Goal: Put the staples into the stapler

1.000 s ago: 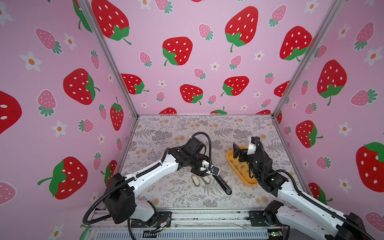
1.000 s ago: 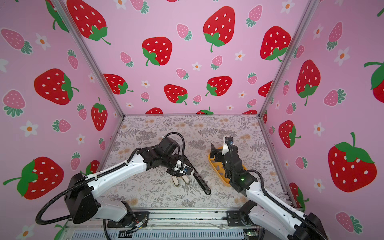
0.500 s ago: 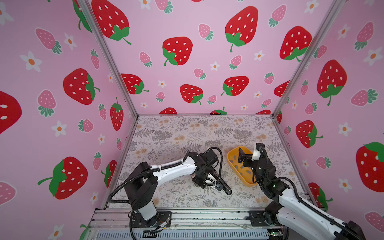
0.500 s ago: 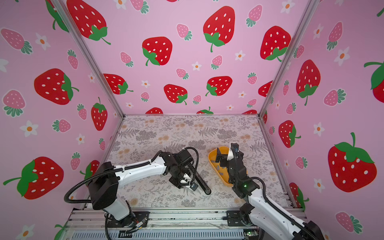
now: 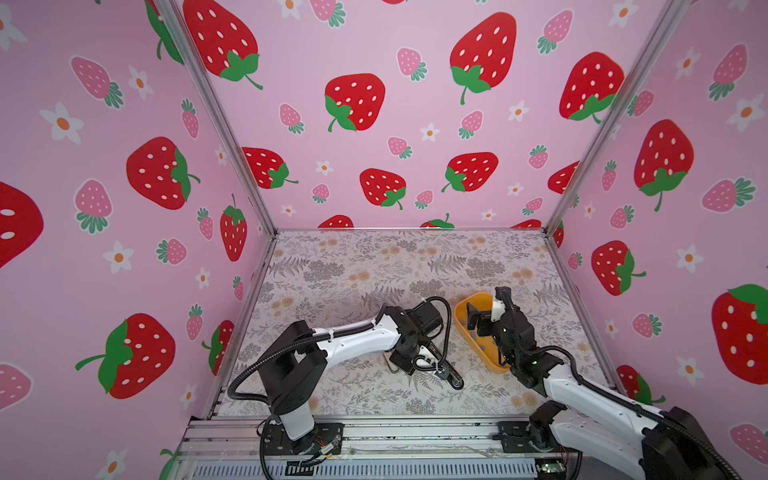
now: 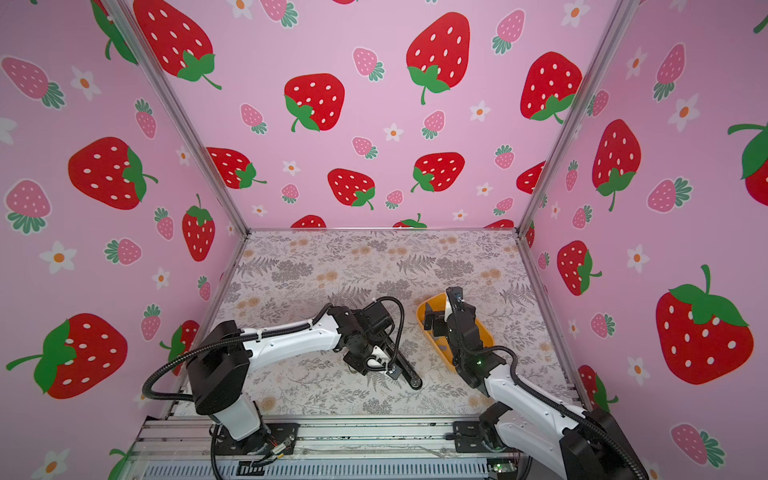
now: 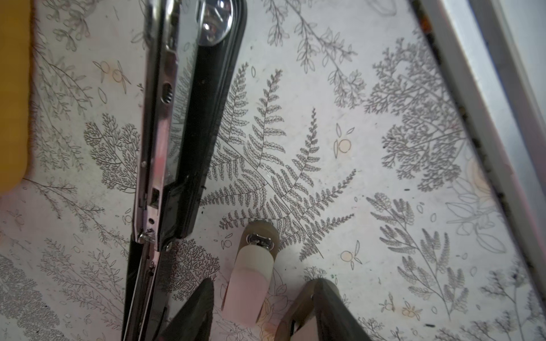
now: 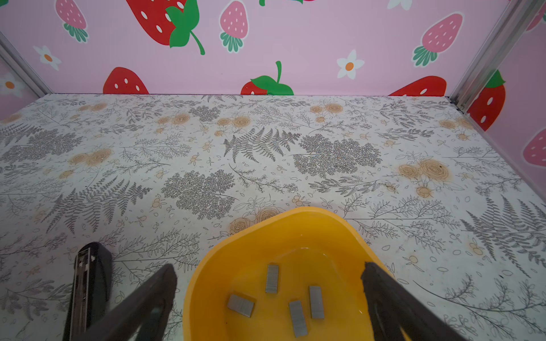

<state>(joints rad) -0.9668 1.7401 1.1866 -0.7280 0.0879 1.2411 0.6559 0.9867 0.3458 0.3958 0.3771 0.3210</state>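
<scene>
1. The left arm has moved down, lowering the left gripper (image 5: 422,365) beside the long black-and-chrome stapler (image 5: 451,376). The right gripper (image 8: 269,268) has also lowered.
2. Left fingers (image 7: 254,265) are part-spread, pinching nothing. The stapler lies just beside them on the floral tabletop (image 7: 354,147).
3. Right fingers (image 8: 141,301) are spread wide, straddling 4 small grey metal staple strips (image 8: 316,301) in the yellow plastic tray (image 8: 266,218). The right arm is nearer.
4. 3 strips lie lengthwise across the closing line.
</scene>
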